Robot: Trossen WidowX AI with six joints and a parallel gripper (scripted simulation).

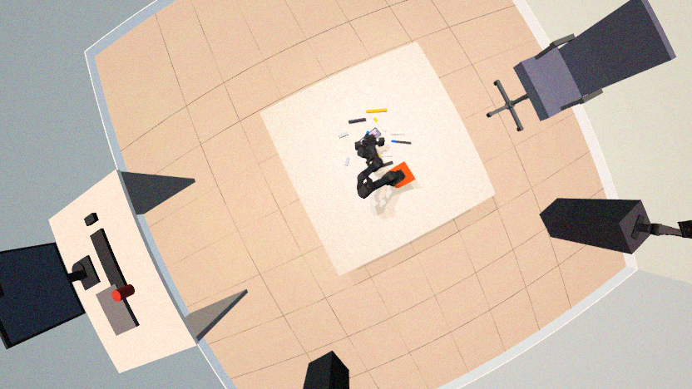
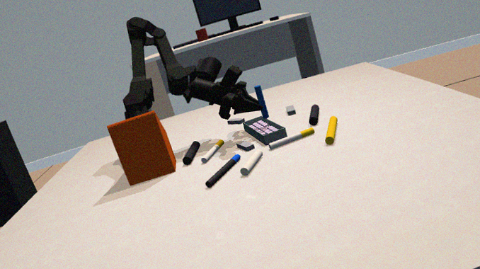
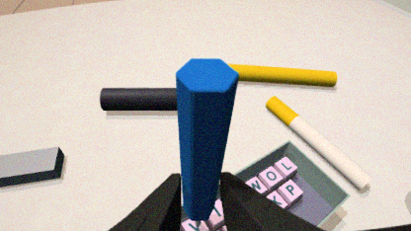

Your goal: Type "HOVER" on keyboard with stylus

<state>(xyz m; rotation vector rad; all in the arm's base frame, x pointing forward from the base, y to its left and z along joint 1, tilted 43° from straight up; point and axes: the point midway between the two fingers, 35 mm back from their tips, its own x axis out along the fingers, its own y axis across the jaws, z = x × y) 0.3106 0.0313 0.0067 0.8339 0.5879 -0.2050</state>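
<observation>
My gripper (image 2: 260,107) (image 3: 200,181) is shut on the blue stylus (image 2: 261,98) (image 3: 205,133), which stands nearly upright between the fingertips. The small keyboard, a dark green tray (image 2: 276,135) (image 3: 326,187) with pink letter keys, lies below. In the wrist view the stylus's lower end is over keys at the bottom centre; the letter beneath is partly hidden. The O key (image 3: 271,176), L key (image 3: 286,167) and P key (image 3: 290,191) show to the right. The tip is hidden, so I cannot tell whether it touches a key.
An orange box (image 2: 140,148) (image 1: 405,169) stands by the arm's base. A black cylinder (image 2: 314,115) (image 3: 138,99), a yellow cylinder (image 2: 331,129) (image 3: 291,75) and a white-and-yellow marker (image 2: 286,140) (image 3: 328,149) lie around the keyboard. A grey block (image 2: 290,110) (image 3: 30,165) lies behind it.
</observation>
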